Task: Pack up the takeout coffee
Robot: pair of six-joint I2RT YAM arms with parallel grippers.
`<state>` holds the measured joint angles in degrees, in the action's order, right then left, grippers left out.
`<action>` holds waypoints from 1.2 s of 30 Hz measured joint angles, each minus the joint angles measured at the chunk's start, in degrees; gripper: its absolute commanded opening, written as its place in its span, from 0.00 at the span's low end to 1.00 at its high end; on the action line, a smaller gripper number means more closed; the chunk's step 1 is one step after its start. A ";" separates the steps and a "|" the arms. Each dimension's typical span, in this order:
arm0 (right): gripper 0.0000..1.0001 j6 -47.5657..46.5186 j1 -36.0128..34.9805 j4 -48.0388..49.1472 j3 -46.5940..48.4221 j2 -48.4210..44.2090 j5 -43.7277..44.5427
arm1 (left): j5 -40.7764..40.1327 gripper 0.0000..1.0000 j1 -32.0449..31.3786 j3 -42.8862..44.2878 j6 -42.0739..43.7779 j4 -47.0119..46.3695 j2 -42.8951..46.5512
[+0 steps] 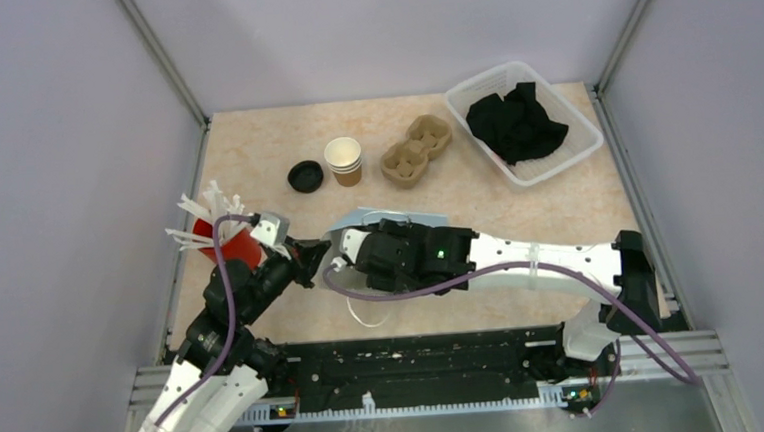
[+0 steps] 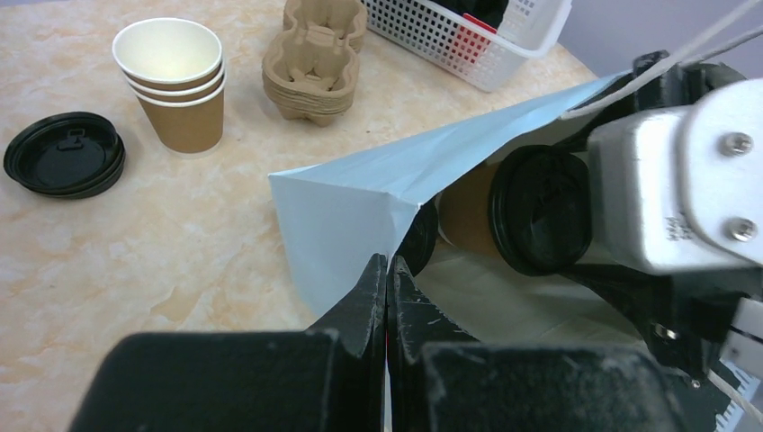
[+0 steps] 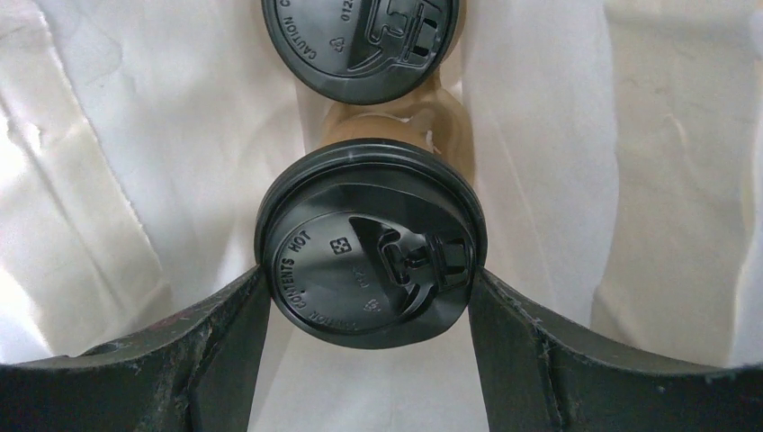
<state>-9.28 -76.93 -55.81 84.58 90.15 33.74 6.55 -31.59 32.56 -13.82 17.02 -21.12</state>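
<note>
right hand (image 3: 369,281) clamps lidded cup (image 3: 371,243) inside white bag (image 3: 108,180), 2nd cup (image 3: 360,36) behind; left hand (image 2: 389,266) pinches bag rim.

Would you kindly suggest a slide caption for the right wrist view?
Right gripper clasps a lidded coffee cup inside the white bag, a second lidded cup beyond.

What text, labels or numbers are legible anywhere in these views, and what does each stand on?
"CONTENTS HOT": raised letters on the near lid, right wrist view.
"CAUTION": raised letters on the far lid, same view.
"012": also on the far lid, the rest cut off by the picture's edge.
Small signs on both lids: too small to read.
Top and left wrist views: nothing legible.
</note>
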 measured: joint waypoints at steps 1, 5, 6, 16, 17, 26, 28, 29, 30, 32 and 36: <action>0.51 -0.66 0.57 0.48 -0.37 -0.09 -0.50 | 0.17 0.00 0.00 0.00 0.00 0.02 0.00; 0.50 -4.33 2.73 0.72 -0.24 -0.13 -3.87 | 1.38 0.00 0.00 0.00 0.02 0.13 -0.02; 0.50 -4.98 2.75 0.24 0.07 -0.02 -4.28 | 1.53 0.00 0.00 0.02 0.04 0.13 -0.02; 0.50 -13.27 2.75 -0.50 2.71 1.88 -7.74 | -0.02 0.00 -1.27 1.51 0.48 0.15 -1.73; 0.51 -14.16 2.75 -0.35 2.71 1.97 -8.17 | -0.46 0.00 -1.36 2.12 0.50 0.20 -2.43; 0.50 -17.25 2.82 3.39 -2.14 -0.20 -9.86 | -5.44 0.00 -1.60 5.86 0.72 1.57 -6.08; 0.50 -18.34 2.91 3.82 -3.30 -0.57 -9.94 | -6.43 0.00 -1.60 5.92 0.68 1.95 -6.14; 0.49 -18.88 2.99 4.11 -3.61 -0.59 -9.97 | -6.71 0.00 -1.60 5.95 0.66 2.27 -6.14; 0.49 -19.45 3.17 4.44 -3.82 -0.57 -10.03 | -7.02 0.00 -1.62 5.95 0.63 2.56 -6.14; 0.49 -20.65 3.67 5.53 -4.33 -0.72 -9.99 | -7.54 0.00 -1.68 5.95 0.52 3.17 -6.14; 0.49 -22.01 4.74 6.45 -4.33 -0.83 -9.62 | -7.48 0.00 -1.73 5.95 0.46 3.85 -6.08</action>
<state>-31.29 -72.18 -49.36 80.25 89.32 24.12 -0.93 -33.32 38.50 -13.37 20.86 -27.20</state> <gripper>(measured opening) 0.721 0.006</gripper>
